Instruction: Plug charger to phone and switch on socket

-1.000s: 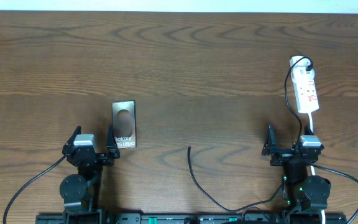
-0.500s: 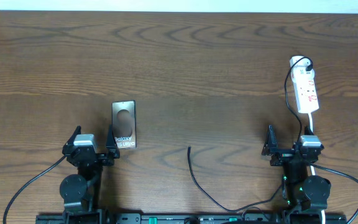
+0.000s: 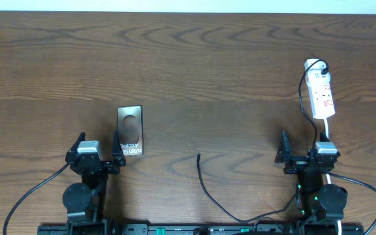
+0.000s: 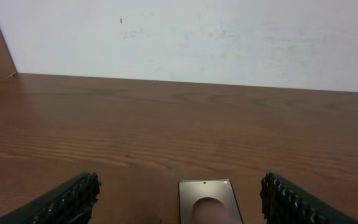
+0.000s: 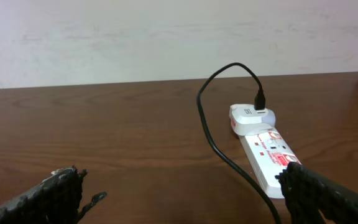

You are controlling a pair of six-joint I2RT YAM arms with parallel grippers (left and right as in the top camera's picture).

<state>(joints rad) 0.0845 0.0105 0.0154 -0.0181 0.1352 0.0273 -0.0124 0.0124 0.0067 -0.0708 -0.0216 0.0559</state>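
Observation:
The bronze-brown phone (image 3: 130, 130) lies flat on the table, its lettered end towards me. It also shows low in the left wrist view as the phone (image 4: 207, 200), ahead between the fingers and right of centre. My left gripper (image 3: 98, 141) (image 4: 179, 188) is open and empty just to the left of it. The white socket (image 3: 322, 94) (image 5: 264, 152) lies at the far right, with a black plug in the white block at its far end. The charger cable (image 3: 204, 186) (image 5: 211, 140) curves over the table; its free tip (image 3: 198, 155) lies between the arms. My right gripper (image 3: 300, 147) (image 5: 182, 182) is open and empty.
The wooden table (image 3: 188, 65) ends at a white wall (image 4: 185, 37) beyond its far edge. The robots' thicker black cables (image 3: 34, 192) trail by both arm bases along the near edge. A white cord (image 3: 327, 130) runs from the socket towards the right arm.

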